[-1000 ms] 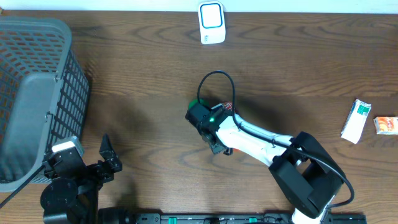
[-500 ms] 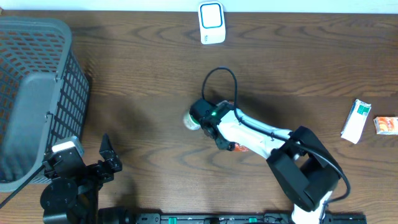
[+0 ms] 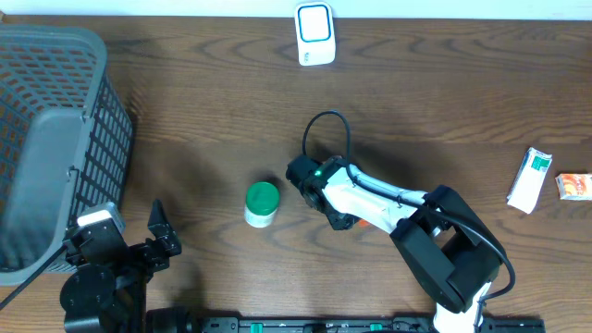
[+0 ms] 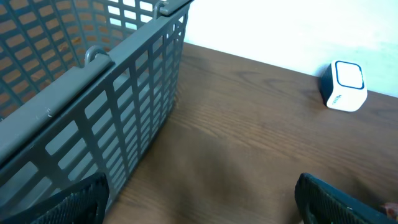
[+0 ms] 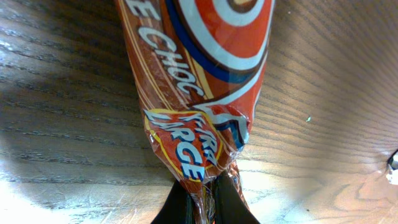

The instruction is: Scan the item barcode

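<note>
Both jaws of the right gripper [image 5: 204, 202] pinch the crimped end of the orange chocolate bar wrapper [image 5: 193, 93], lower centre of the wrist view; lift gently, presenting its unseen barcode to the white scanner [image 3: 314, 34], top centre overhead; the left gripper [image 4: 199, 194] stands open.

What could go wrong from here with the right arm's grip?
The right gripper pinches only the end seam of the orange snack wrapper, so it may slip or swing when lifted. The green-lidded jar sits close beside that arm and could be knocked. No barcode shows on the visible face.
</note>
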Available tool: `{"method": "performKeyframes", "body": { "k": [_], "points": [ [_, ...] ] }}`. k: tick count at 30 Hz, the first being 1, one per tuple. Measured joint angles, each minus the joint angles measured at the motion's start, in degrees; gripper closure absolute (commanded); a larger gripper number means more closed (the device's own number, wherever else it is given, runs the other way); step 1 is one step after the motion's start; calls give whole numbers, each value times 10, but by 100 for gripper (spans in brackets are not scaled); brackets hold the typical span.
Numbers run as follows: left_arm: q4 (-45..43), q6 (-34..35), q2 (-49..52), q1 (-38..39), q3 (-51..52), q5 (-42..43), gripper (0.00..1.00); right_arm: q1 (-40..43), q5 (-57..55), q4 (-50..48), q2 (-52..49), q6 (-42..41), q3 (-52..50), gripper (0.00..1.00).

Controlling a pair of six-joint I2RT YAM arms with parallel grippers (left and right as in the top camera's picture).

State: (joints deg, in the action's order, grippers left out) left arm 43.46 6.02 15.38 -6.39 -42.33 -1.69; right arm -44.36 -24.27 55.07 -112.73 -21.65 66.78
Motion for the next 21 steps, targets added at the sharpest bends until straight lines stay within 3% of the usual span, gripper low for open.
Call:
{"method": "performKeyframes", "body": {
  "k": [6,13,21],
  "points": [
    [0,0,0,0,0,0,4,20,66,17,5,3,19,99],
    [0,0,0,0,0,0,4,85,330,102,47,85,101,99],
    [0,0,0,0,0,0,4,251,591,104,87,177,110,99]
  ]
}}
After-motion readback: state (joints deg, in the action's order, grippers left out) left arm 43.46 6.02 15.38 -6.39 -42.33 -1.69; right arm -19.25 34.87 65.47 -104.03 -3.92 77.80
